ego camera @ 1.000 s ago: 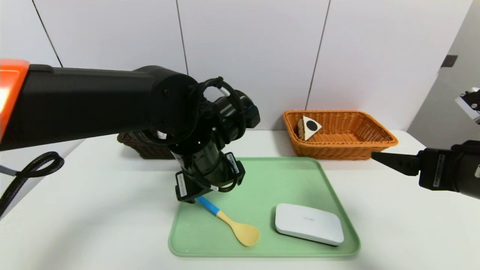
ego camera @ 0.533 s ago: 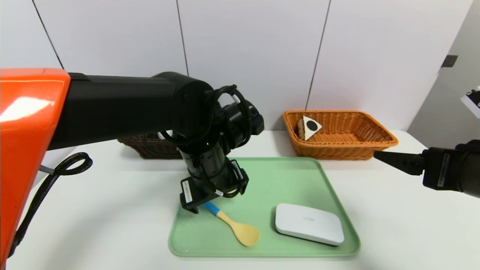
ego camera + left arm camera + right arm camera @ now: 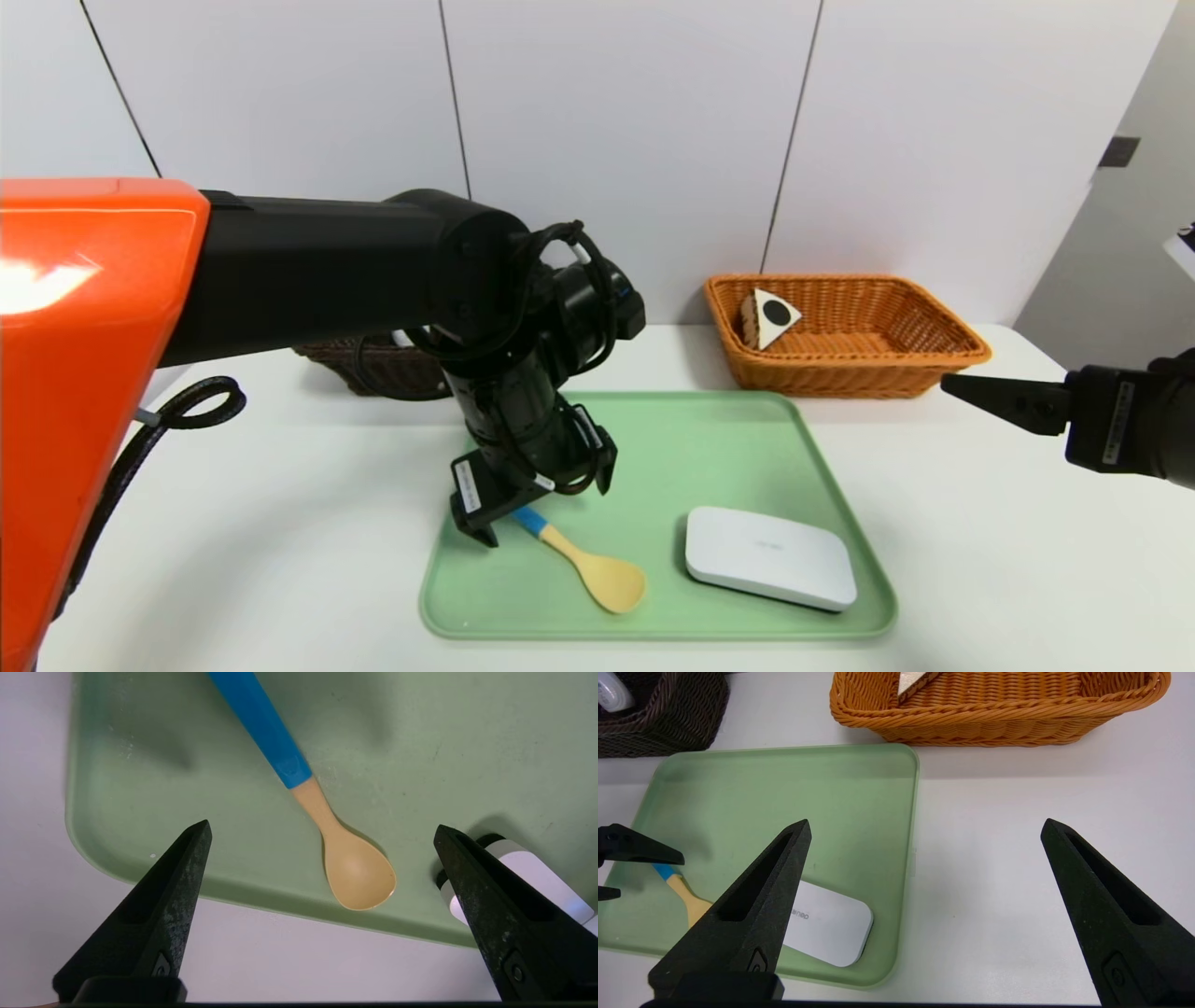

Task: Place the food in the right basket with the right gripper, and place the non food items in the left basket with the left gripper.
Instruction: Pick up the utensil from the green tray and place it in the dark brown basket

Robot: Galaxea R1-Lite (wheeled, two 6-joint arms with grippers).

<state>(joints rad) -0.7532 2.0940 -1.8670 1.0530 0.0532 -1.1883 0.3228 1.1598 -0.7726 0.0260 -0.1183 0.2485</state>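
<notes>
The yellow spoon [image 3: 597, 571] with a blue handle lies on the green tray [image 3: 709, 439], and the flat white box [image 3: 770, 569] lies to its right. My left gripper [image 3: 537, 511] hangs open just above the tray, straddling the spoon's blue handle; in the left wrist view the spoon [image 3: 357, 872] lies between the open fingers of the left gripper [image 3: 322, 826]. The cake slice [image 3: 771, 317] leans inside the orange basket [image 3: 934, 359]. The small bottle [image 3: 612, 693] sits in the dark brown basket [image 3: 668, 718]. My right gripper [image 3: 924, 823] is open and empty over the table, right of the tray.
The dark brown basket [image 3: 373, 369] at the back left is mostly hidden behind my left arm. A white wall stands close behind both baskets. Bare white tabletop [image 3: 980, 523] lies right of the tray.
My left gripper has come down and slightly forward over the spoon's blue handle. My right gripper has drawn back a little to the right. Nothing on the tray has moved.
</notes>
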